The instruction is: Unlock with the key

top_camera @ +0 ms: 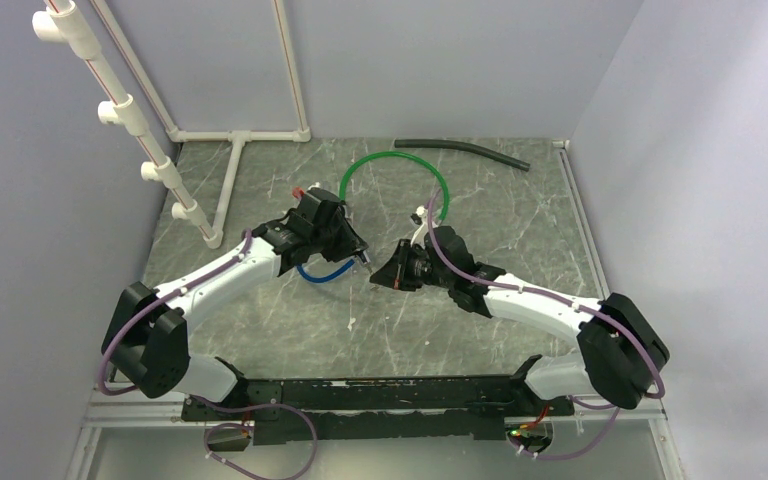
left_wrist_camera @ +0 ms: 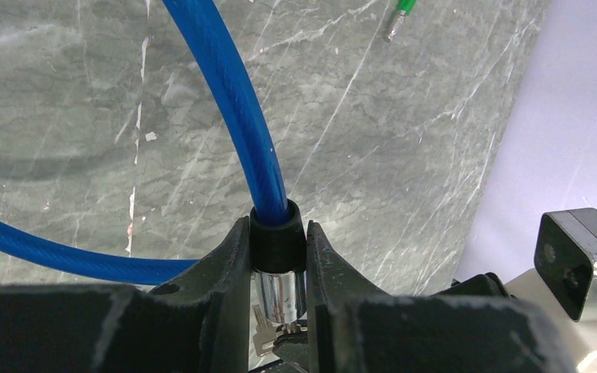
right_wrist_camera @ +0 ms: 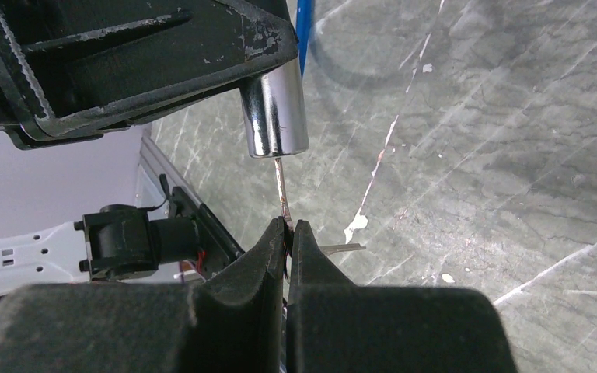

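The lock is a blue cable (left_wrist_camera: 233, 101) ending in a black collar (left_wrist_camera: 277, 247) and a chrome cylinder (right_wrist_camera: 274, 113). My left gripper (left_wrist_camera: 277, 233) is shut on the collar and holds the lock above the table, left of centre (top_camera: 355, 252). The key (right_wrist_camera: 281, 190) is a thin metal blade with its tip in the end of the cylinder. My right gripper (right_wrist_camera: 289, 227) is shut on the key's head just below the cylinder and faces the left gripper (top_camera: 360, 247). A second key (right_wrist_camera: 342, 249) sticks out sideways behind the right fingers.
A green cable loop (top_camera: 395, 158) lies on the marble table behind the grippers, and its end shows in the left wrist view (left_wrist_camera: 399, 15). A black hose (top_camera: 460, 150) lies at the back. A white pipe frame (top_camera: 230, 170) stands at the back left. Walls close the sides.
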You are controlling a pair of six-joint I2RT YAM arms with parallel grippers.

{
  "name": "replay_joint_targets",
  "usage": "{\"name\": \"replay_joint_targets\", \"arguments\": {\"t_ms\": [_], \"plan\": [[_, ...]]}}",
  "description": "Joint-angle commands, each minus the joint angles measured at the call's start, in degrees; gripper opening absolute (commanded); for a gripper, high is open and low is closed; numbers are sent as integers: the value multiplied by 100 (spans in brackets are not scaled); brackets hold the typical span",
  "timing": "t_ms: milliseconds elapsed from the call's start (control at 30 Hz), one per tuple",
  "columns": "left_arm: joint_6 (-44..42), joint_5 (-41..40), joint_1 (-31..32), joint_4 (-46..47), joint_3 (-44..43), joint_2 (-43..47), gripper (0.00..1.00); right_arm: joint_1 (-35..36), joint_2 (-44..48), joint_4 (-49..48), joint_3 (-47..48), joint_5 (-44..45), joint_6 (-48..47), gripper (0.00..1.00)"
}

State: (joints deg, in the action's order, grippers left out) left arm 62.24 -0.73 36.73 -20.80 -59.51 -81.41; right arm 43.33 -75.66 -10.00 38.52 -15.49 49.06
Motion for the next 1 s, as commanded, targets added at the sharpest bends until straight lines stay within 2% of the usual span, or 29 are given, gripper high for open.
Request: {"name": "replay_joint_targets", "arguments": {"t_ms": [0,967], "plan": [[-25,-44,-8,252,-121,222,0,26,81,-248,162,56,-41,0],[-2,-68,-12,307,-80,205,0,25,-14,-460,80,-43,179,0]]}}
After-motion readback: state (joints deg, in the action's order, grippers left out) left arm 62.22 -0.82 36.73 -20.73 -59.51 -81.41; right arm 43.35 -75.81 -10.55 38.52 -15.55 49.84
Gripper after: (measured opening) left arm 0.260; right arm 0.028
